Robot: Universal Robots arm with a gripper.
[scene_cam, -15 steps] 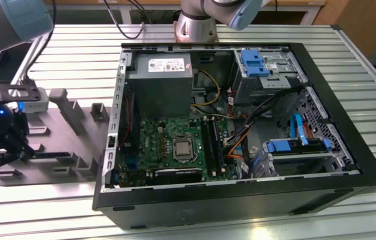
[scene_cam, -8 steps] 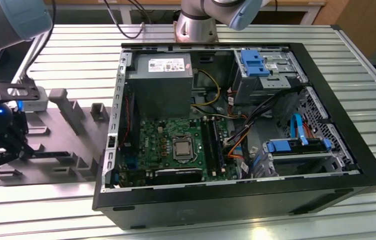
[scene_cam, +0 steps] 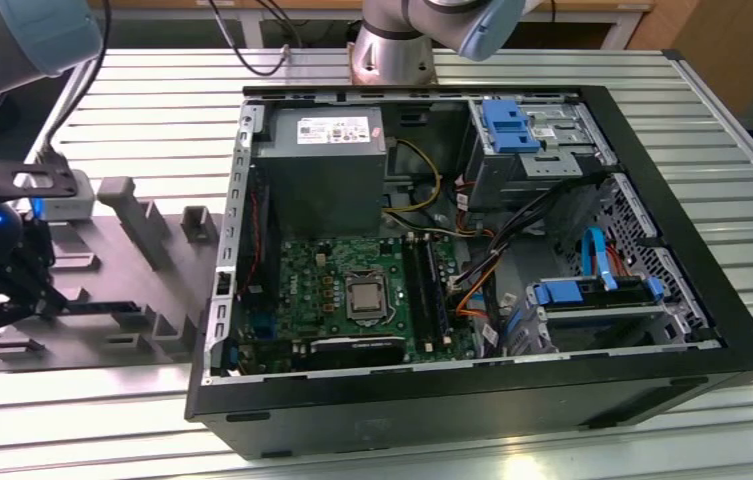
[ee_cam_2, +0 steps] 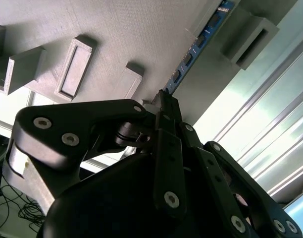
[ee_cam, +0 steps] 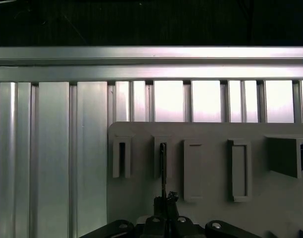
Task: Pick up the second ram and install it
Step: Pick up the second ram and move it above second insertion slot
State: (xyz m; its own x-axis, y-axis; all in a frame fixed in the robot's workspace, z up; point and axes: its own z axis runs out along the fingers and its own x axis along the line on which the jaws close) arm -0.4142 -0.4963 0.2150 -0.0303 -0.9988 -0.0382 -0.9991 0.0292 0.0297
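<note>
Pinching tight with black metal two-finger gripper (ee_cam_2: 162, 99) on end of slim dark chip-lined ram stick (ee_cam_2: 196, 47), seated on edge in slot of pale grey moulded plastic tray (ee_cam_2: 141, 29). Looks to call for a straight lift clear of tray, no twist, no tilt.

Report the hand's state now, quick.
Hand: closed on the end of the second ram, which stands on edge at the grey tray.
</note>
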